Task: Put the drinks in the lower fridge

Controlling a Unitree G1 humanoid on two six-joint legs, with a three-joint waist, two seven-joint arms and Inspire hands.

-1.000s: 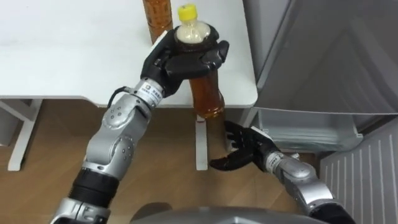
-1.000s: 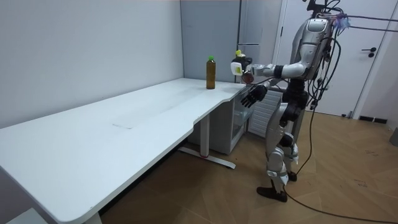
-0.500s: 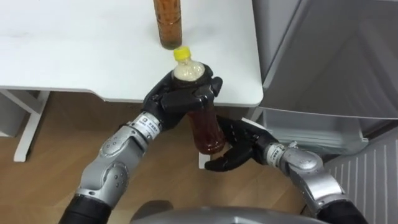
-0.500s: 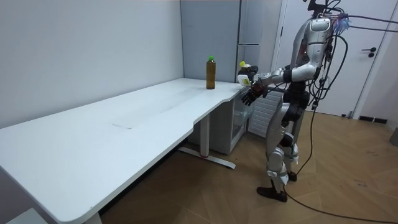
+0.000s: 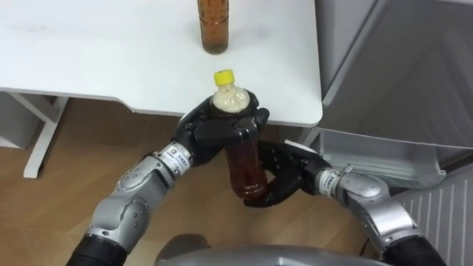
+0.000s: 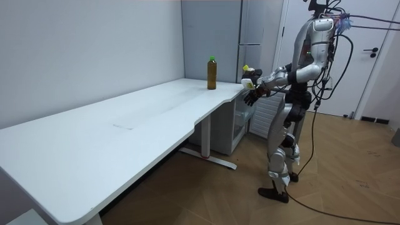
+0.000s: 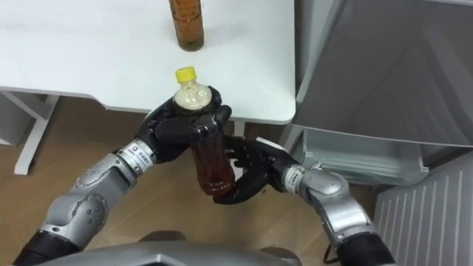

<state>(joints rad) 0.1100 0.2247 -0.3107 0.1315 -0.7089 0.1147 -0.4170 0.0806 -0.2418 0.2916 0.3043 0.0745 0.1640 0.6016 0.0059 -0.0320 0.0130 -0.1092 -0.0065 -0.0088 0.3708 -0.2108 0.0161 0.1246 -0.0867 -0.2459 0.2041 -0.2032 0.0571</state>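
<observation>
A brown drink bottle with a yellow cap hangs upright in the air, just off the white table's near edge. My left hand is shut on its upper part, just below the cap. From the right, my right hand is held open around the bottle's lower part, with the thumb under the base and the fingers behind it. A second brown bottle stands on the table farther back. In the room view I stand at the table's end, holding the bottle in front of the fridge.
The fridge's lower compartment is open at my right, with its white door swung out at the lower right. The grey upper fridge front rises above it. A table leg and wooden floor lie below left.
My left hand has brought the bottle down and off the table's edge, towards my body. My right hand has risen from below and now cups the bottle's base, still open.
</observation>
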